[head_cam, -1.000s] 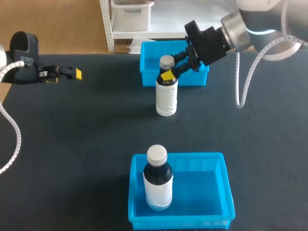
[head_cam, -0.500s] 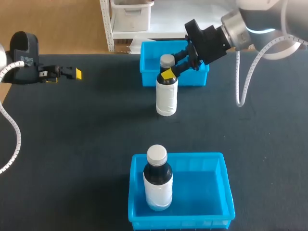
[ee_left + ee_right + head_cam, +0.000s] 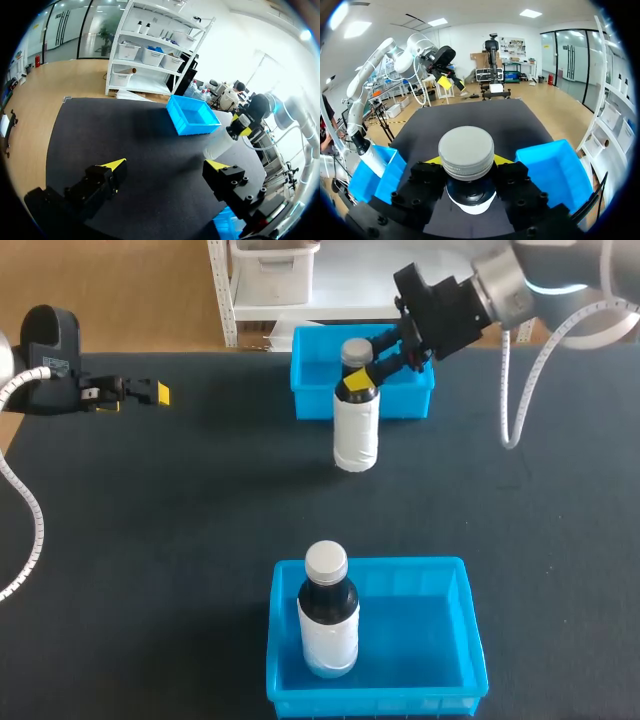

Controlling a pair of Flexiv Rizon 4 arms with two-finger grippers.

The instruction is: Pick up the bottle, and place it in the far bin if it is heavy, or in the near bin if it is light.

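Observation:
A dark bottle (image 3: pixel 356 430) with a white label and grey cap is upright just in front of the far blue bin (image 3: pixel 310 392). My right gripper (image 3: pixel 358 382) is shut on its neck, under the cap. The bottle's base looks slightly off the table. In the right wrist view the cap (image 3: pixel 466 152) fills the space between the fingers of the right gripper (image 3: pixel 467 161), with the far bin (image 3: pixel 555 165) beside it. My left gripper (image 3: pixel 167 164) hovers open and empty over the table's left side, far from the bottle (image 3: pixel 220 145).
The near blue bin (image 3: pixel 450 640) at the table's front holds another upright bottle (image 3: pixel 328 615) of the same kind. The far bin (image 3: pixel 192 116) has nothing in it. Dark open tabletop lies between the two bins.
My right gripper has raised the bottle a little and carried it slightly to the right, toward the far bin. The left arm has not moved.

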